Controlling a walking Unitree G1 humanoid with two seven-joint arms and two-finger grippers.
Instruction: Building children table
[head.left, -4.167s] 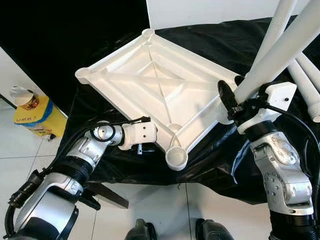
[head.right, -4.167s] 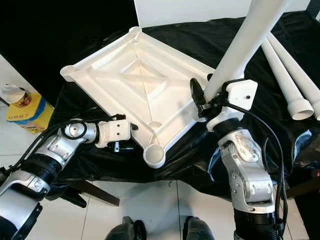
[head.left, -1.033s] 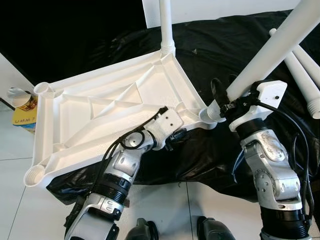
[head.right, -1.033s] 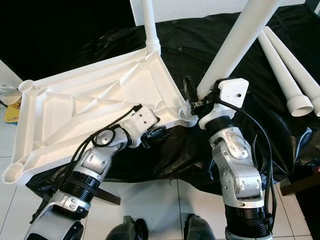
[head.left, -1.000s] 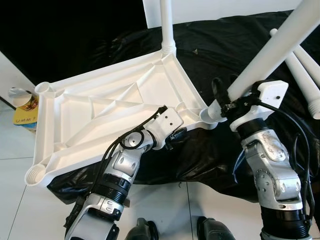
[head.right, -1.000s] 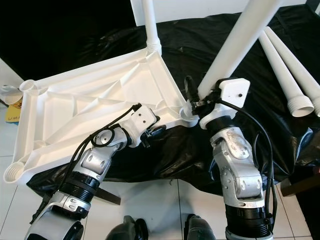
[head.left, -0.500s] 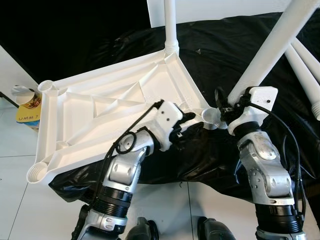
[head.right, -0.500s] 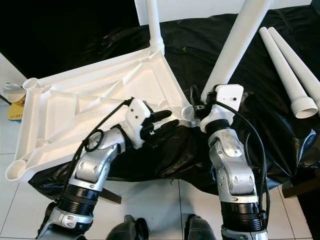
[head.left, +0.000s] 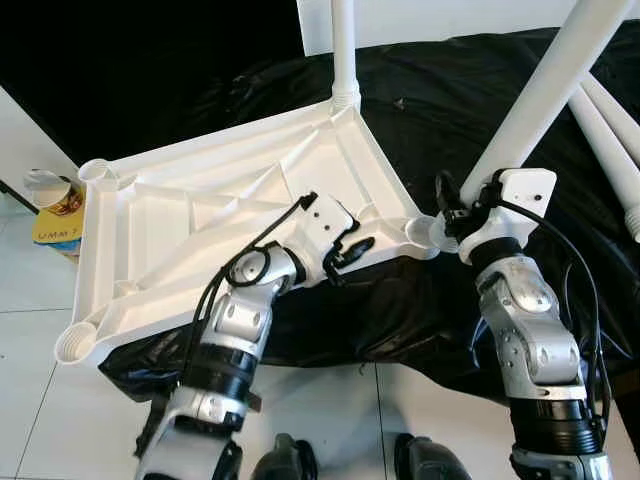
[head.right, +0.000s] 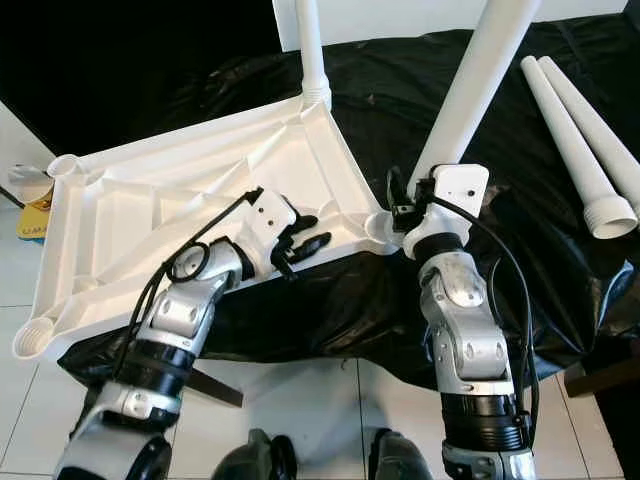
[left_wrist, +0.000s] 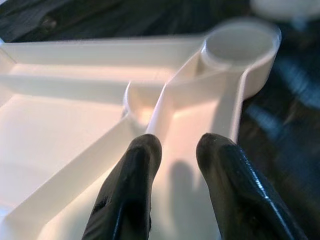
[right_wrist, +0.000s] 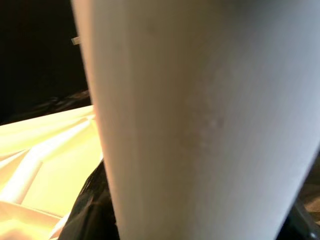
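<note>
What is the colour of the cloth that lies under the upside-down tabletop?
Black: the cloth is a glossy black sheet beneath the white tabletop, shown best in the right eye view.

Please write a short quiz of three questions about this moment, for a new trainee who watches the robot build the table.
1. True or false: a leg already stands in the far corner of the upturned tabletop.
2. What does the right gripper hold? A) a leg B) the black cloth C) a yellow pack
3. How many spare legs lie on the black cloth at the robot's right?

Key:
1. True.
2. A: the held leg is clamped with its lower end at the near corner socket.
3. Two.
</note>
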